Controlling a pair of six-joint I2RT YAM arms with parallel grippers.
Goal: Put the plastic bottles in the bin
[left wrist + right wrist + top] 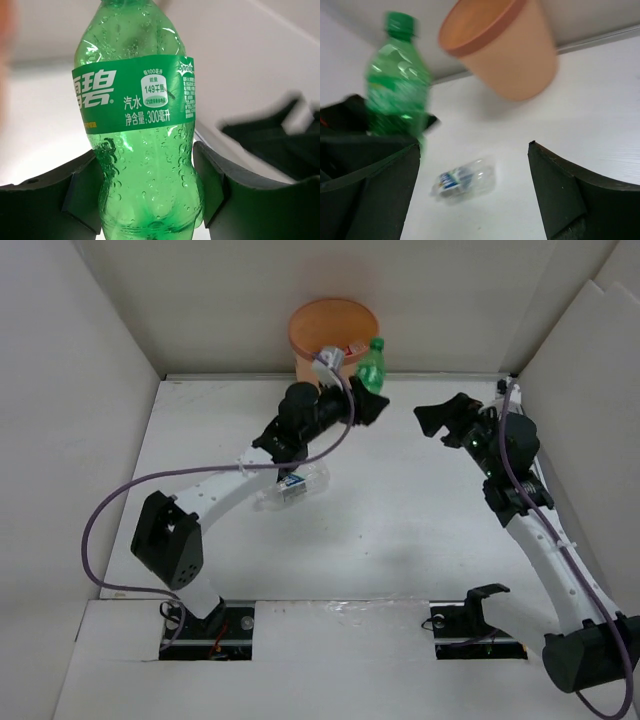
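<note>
My left gripper is shut on a green bottle with a green cap, held upright just right of the orange-peach bin at the back wall. In the left wrist view the green bottle fills the frame between the fingers. A clear bottle with a blue label lies on the table under the left arm. My right gripper is open and empty at the right. Its view shows the green bottle, the bin and the clear bottle.
White walls enclose the white table on three sides. A red-and-white item shows inside the bin. The left arm's purple cable loops over the left side.
</note>
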